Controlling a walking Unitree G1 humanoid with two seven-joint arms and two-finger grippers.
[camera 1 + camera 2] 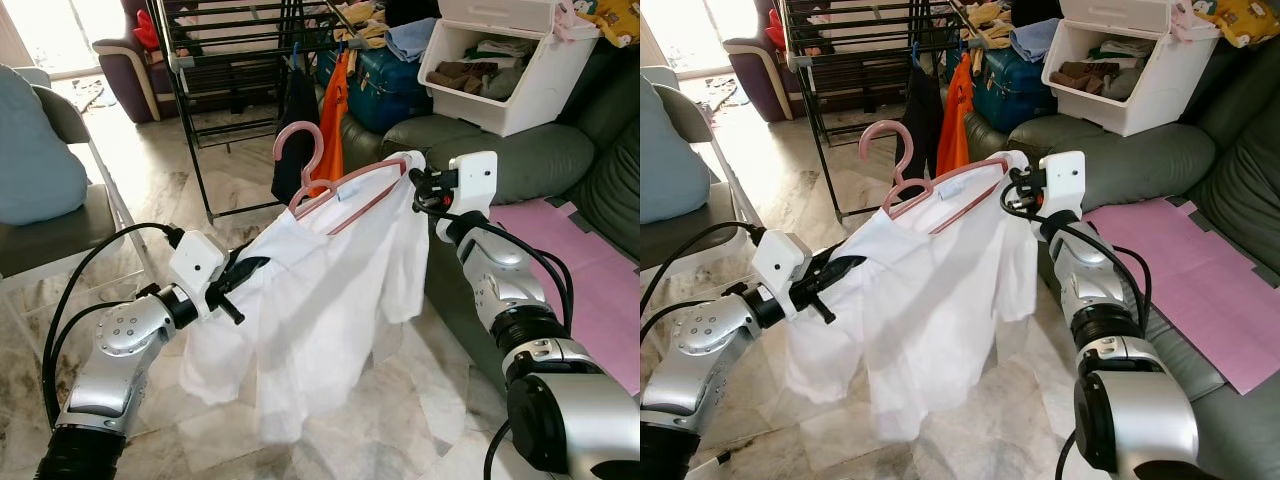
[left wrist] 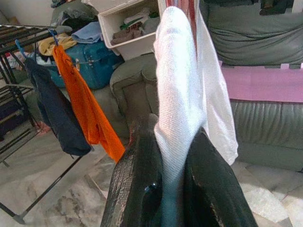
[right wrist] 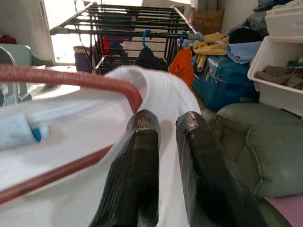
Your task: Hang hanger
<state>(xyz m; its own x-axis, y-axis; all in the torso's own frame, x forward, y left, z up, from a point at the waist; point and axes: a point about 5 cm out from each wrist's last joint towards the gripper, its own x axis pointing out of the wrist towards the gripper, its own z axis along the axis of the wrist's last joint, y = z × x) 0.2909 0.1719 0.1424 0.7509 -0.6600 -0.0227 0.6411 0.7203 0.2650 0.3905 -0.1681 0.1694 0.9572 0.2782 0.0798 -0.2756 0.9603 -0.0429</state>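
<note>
hanger (image 1: 330, 185): pink, thin and rigid, held in the air between the two arms, hook up and tilted, in front of the drying rack (image 1: 215, 40).
white shirt (image 1: 310, 300): draped on the hanger, hanging down well clear of the floor; soft, light and limp, likely to slide off the smooth frame if tipped.
left end effector (image 1: 240, 278): fingers closed on a fold of the shirt at its lower left shoulder edge; the left wrist view shows the cloth pinched between both fingers.
right end effector (image 1: 415, 182): at the hanger's right end, fingers close together on the cloth-covered tip; grip looks shallow.
where to hold: i judge the stiff frame is the safe hold; fabric alone stretches and slips.
rack: a dark garment (image 1: 295, 135) and an orange garment (image 1: 332, 125) already hang there.
handling: light load; keep the hanger level.
</note>
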